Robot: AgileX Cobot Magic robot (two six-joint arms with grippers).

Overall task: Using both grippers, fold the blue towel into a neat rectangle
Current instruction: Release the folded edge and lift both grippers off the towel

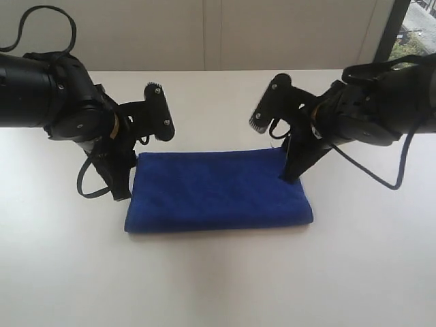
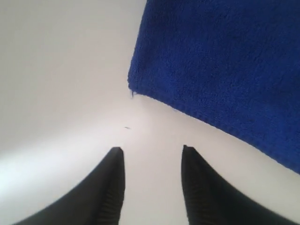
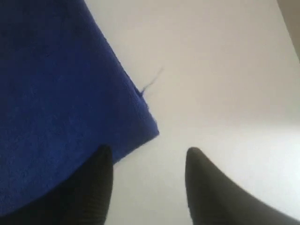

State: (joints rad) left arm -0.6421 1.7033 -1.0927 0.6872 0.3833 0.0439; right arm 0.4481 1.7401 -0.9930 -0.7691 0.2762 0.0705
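The blue towel lies folded into a flat rectangle in the middle of the white table. My left gripper stands open at the towel's far left corner, its lower finger next to the left edge. In the left wrist view the left gripper has only bare table between its fingers, and the towel lies beyond the tips. My right gripper stands open at the far right corner. In its wrist view the right gripper holds nothing, and one finger overlaps the towel at its corner.
A loose thread sticks out from the towel's edge. A pale wall runs behind the table's far edge, with a window at the upper right. Both arms' cables hang beside their wrists.
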